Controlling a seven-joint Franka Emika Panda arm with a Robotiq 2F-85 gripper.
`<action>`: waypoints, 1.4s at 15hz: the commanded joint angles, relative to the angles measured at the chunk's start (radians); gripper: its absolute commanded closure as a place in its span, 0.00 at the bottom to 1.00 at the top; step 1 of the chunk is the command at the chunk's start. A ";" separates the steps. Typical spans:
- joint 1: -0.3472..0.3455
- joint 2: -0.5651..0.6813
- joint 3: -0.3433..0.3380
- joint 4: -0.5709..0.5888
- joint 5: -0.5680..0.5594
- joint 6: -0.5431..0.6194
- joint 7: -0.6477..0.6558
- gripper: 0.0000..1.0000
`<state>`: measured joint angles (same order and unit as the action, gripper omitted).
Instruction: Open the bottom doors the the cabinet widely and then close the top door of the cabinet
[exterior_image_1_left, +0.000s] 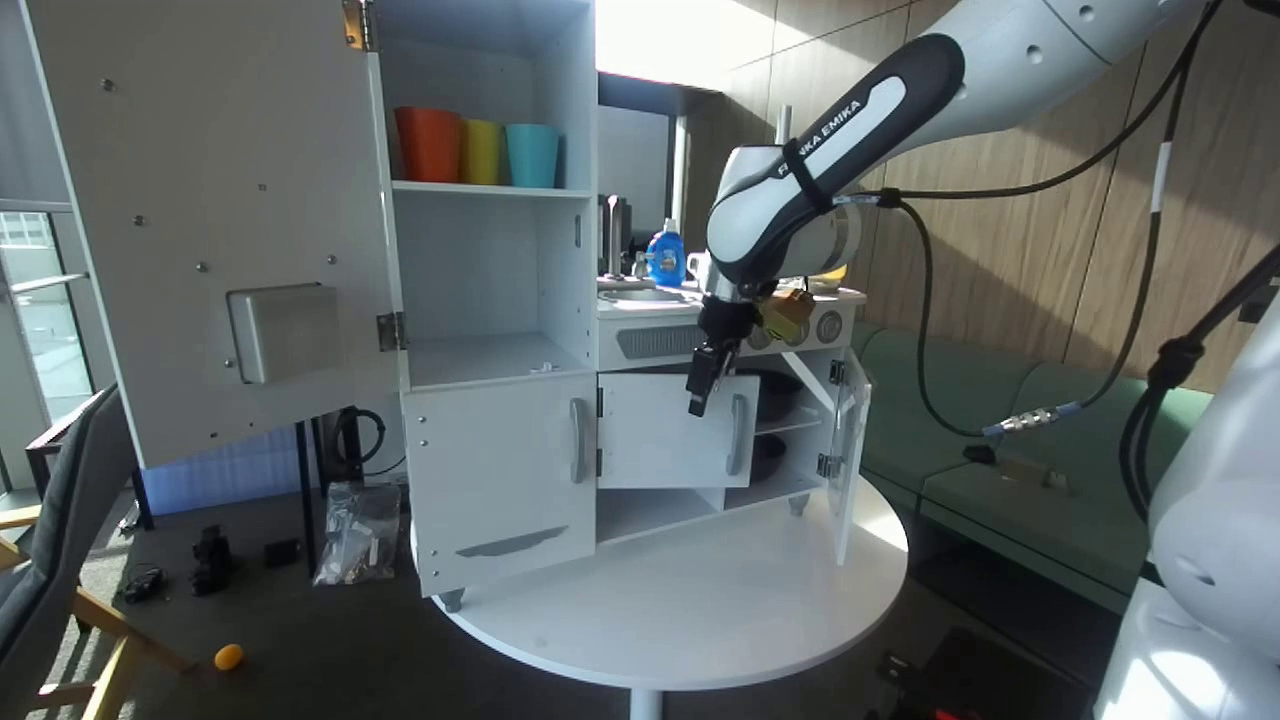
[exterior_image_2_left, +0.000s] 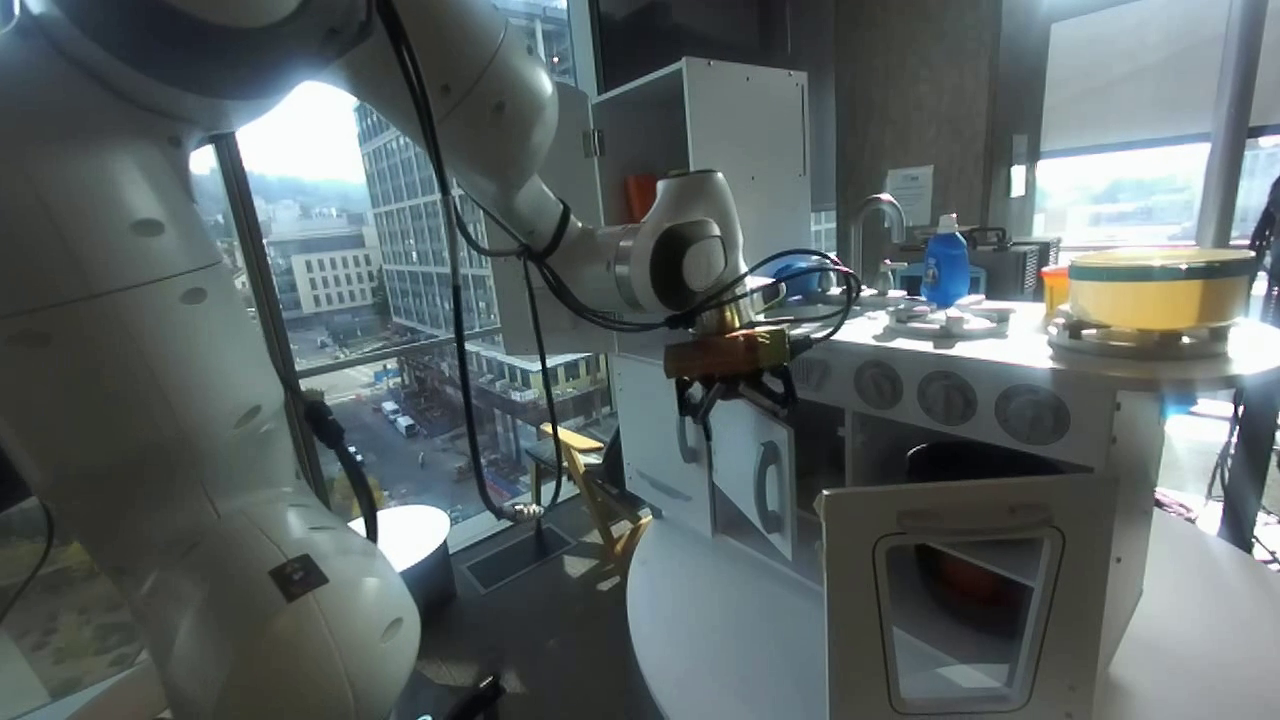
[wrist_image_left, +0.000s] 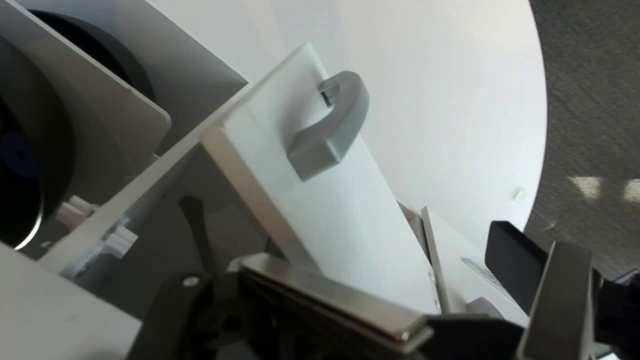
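The hand (exterior_image_2_left: 742, 410), spread, could slip off the half-open bottom door (exterior_image_1_left: 650, 440) if hooking its twelve-o'clock edge (exterior_image_1_left: 645, 378), not the three-o'clock handle (exterior_image_1_left: 737, 434).

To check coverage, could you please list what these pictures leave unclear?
Top door: outer face, turned away in both exterior views.
Shelf cups: contents, behind their walls in an exterior view.
Wall sheet: any writing, too small in an exterior view.
Dark vessel: cut by wrist view's left edge.
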<state>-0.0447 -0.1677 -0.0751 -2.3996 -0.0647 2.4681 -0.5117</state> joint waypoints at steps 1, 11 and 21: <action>0.074 -0.126 -0.027 -0.058 0.178 -0.110 -0.175 0.00; 0.154 -0.289 0.059 -0.066 0.274 -0.403 0.073 0.00; 0.164 -0.445 0.202 -0.064 0.286 -0.277 0.588 0.00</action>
<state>0.1203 -0.5673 0.0972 -2.4506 0.2035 2.1275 -0.0360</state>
